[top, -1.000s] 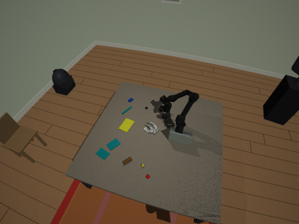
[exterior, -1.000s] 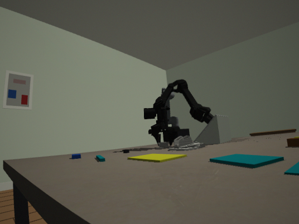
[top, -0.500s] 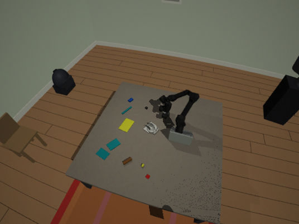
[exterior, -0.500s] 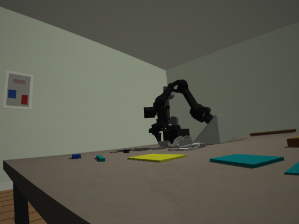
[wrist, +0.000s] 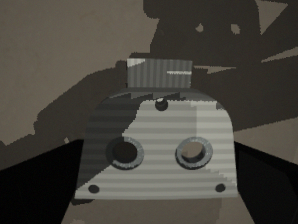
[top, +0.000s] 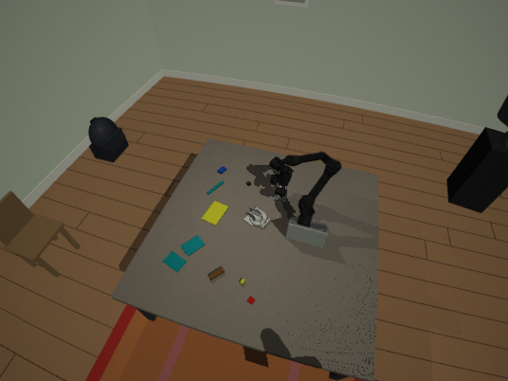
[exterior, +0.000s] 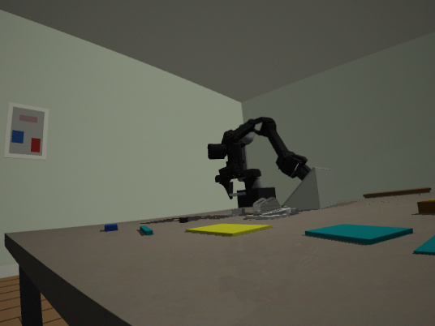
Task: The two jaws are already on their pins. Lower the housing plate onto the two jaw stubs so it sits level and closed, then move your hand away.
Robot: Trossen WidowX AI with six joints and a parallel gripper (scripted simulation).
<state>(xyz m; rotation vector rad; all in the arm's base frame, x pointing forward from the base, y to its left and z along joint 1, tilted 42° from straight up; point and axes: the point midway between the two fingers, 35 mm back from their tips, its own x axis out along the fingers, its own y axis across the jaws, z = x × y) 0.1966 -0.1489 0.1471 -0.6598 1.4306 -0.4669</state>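
Housing plate (wrist: 160,150) (exterior: 239,194) btwn end effector's (top: 281,195) (exterior: 236,195) (wrist: 159,167) fingers, gripped, held above tabletop (top: 284,284) (exterior: 260,276) (wrist: 45,55).

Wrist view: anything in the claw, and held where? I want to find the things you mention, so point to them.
Yes, the housing plate (wrist: 160,175), gripped by its two opposite side edges, near the end with the two small corner holes.

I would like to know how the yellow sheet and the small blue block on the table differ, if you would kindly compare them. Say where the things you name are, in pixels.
The yellow sheet (top: 215,212) (exterior: 228,229) is broad and thin, while the blue block (top: 222,170) (exterior: 110,228) is small and chunky. The sheet looks bright yellow; the block looks deep blue. The sheet covers far more tabletop than the block. Both rest on the table, outside the gripper.
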